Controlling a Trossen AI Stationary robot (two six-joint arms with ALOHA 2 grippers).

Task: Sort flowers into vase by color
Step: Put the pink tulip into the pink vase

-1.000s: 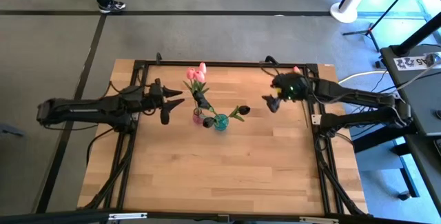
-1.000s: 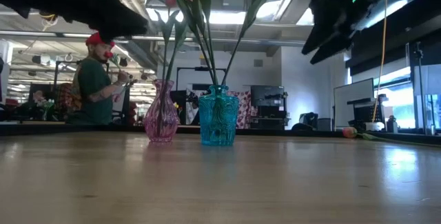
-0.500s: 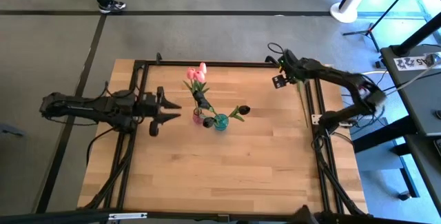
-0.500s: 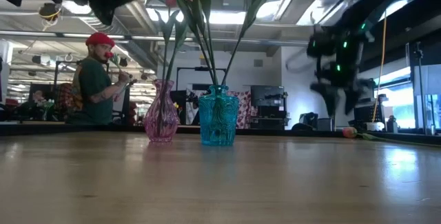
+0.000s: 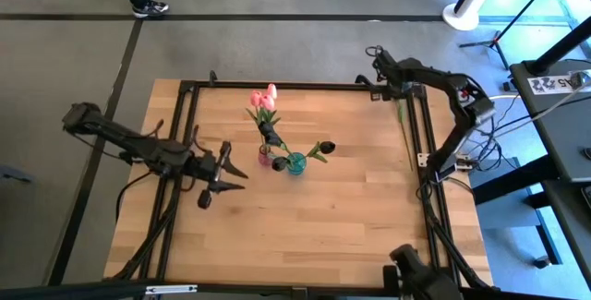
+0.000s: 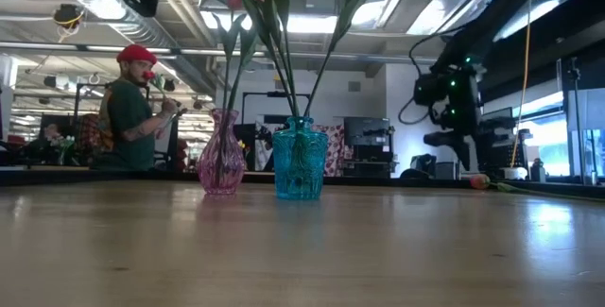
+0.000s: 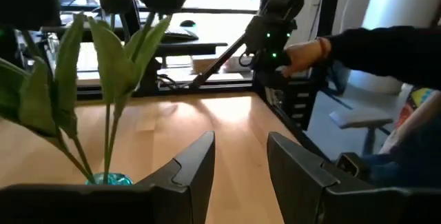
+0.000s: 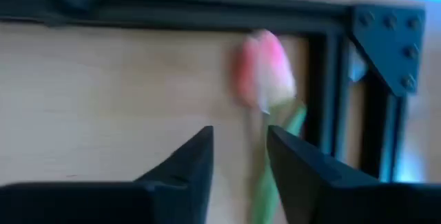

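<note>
Two vases stand mid-table: a pink vase [image 5: 266,159] holding pink tulips [image 5: 263,102] and a teal vase [image 5: 295,163] holding dark tulips [image 5: 323,147]. One more pink tulip [image 8: 265,72] lies flat on the table by the far right corner, its green stem [image 5: 406,134] running along the right frame rail. My right gripper [image 8: 240,158] hovers over that corner, open, its fingers just short of the flower head and clear of it. My left gripper [image 5: 235,175] is open left of the vases, above the table, and holds nothing.
A black metal frame [image 5: 420,143] borders the tabletop on all sides; the loose tulip lies close against its right rail. A person [image 6: 132,109] stands beyond the table's far side. Bare wood [image 5: 305,235] stretches from the vases to the near edge.
My right gripper has swung away from the vases to the table's far right corner and come down over the loose pink tulip. My left gripper has drawn back from the vases toward the near edge. The vases and flowers have stayed put.
</note>
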